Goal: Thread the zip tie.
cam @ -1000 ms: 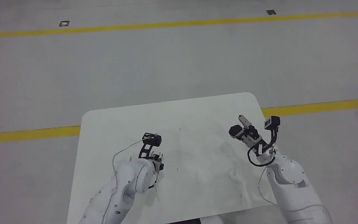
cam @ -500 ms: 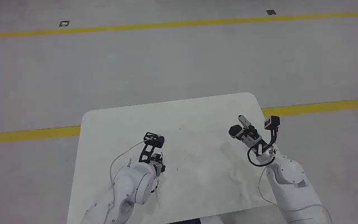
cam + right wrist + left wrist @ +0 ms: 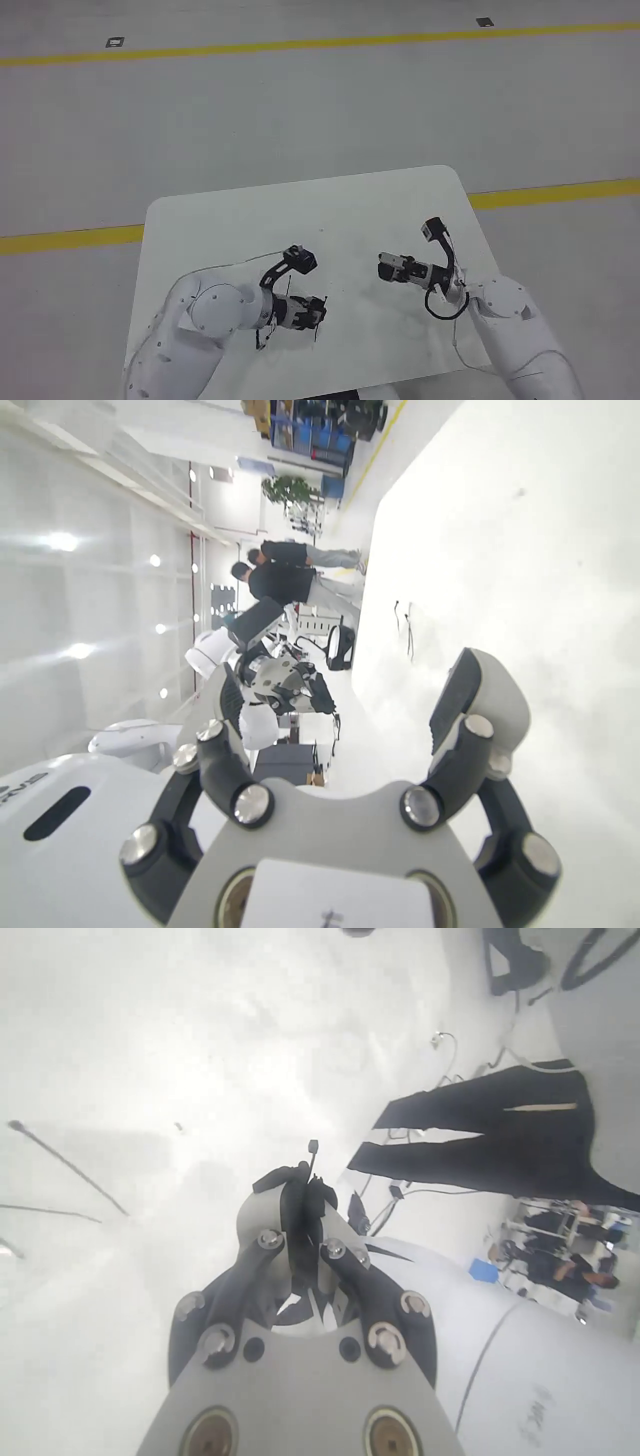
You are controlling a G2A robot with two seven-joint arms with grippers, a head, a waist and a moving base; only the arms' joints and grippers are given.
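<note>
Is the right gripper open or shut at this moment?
Open. The grey, black-padded right gripper has its fingers wide apart, with nothing held between them.

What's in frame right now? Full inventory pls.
table: one, white, under both arms
held zip tie: one, black, clamped in the left gripper, head sticking out past the fingertips
loose zip ties: about three, black, lying on the table
floor lines: two, yellow, on the grey floor beyond the table
left gripper: one, grey and black, shut, above the table
right gripper: one, grey and black, open, empty, facing the left gripper
</note>
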